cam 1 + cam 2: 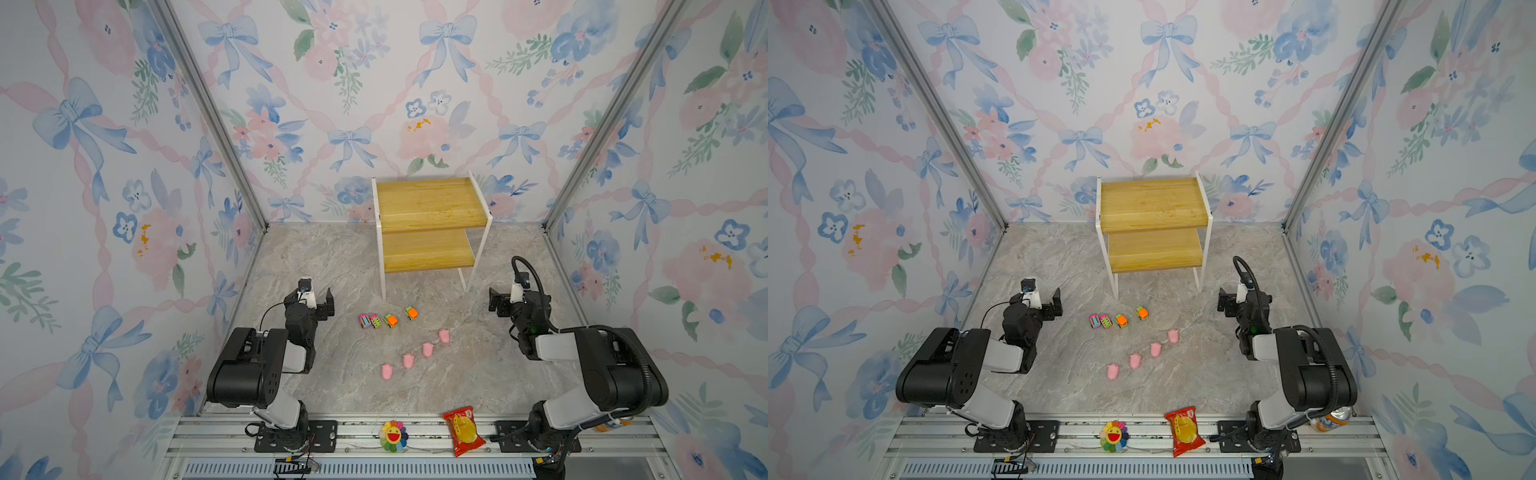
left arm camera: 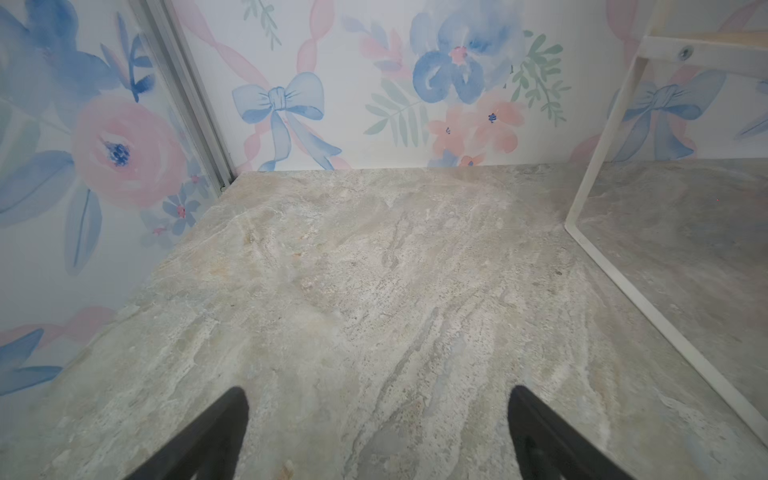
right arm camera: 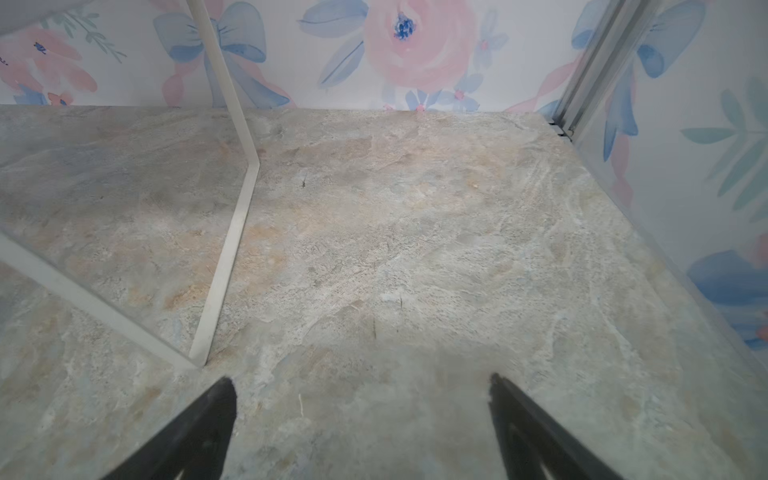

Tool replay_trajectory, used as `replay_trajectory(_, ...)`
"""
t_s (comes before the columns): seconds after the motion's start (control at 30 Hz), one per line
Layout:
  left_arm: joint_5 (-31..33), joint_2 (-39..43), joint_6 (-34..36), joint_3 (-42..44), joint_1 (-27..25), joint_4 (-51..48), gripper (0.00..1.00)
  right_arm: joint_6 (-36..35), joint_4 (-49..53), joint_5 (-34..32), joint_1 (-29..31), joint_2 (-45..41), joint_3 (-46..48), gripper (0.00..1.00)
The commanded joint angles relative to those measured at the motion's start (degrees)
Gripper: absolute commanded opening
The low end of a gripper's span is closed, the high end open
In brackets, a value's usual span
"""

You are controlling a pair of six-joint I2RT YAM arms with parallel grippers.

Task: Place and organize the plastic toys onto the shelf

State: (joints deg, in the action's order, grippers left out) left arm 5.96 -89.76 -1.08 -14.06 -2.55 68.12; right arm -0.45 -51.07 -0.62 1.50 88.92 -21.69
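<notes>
While both top views put the shelf [image 1: 428, 203] at the desk's [image 1: 332, 266] far edge, four cars [image 1: 390, 320] sit in a row mid-desk, with four pigs [image 1: 408, 360] in a diagonal line toward the front edge. Left wrist: left gripper [image 2: 378, 391] spread wide, holding nothing, above the desk near a shelf leg. Right wrist: right gripper [image 3: 360, 380] also spread wide, holding nothing.

Floral wallpaper [image 1: 332, 104] with blue bows and pink ribbons covered three walls, grey stone-patterned desk [image 1: 332, 257] lay below, metal posts [image 1: 249, 195] lined the back corners
</notes>
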Motion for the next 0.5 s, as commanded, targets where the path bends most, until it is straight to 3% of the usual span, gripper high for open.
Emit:
replay_trajectory(0.0, -0.5, 0.0, 0.2, 0.2, 0.3, 1.0, 0.98, 0.7, -0.6, 0.3, -0.4, -0.2, -1.0, 0.97)
replay_trajectory(0.47, 0.0, 0.0, 0.2, 0.2, 0.2, 1.0, 0.98, 0.7, -0.7, 0.2, -0.4, -0.2, -0.9, 0.97)
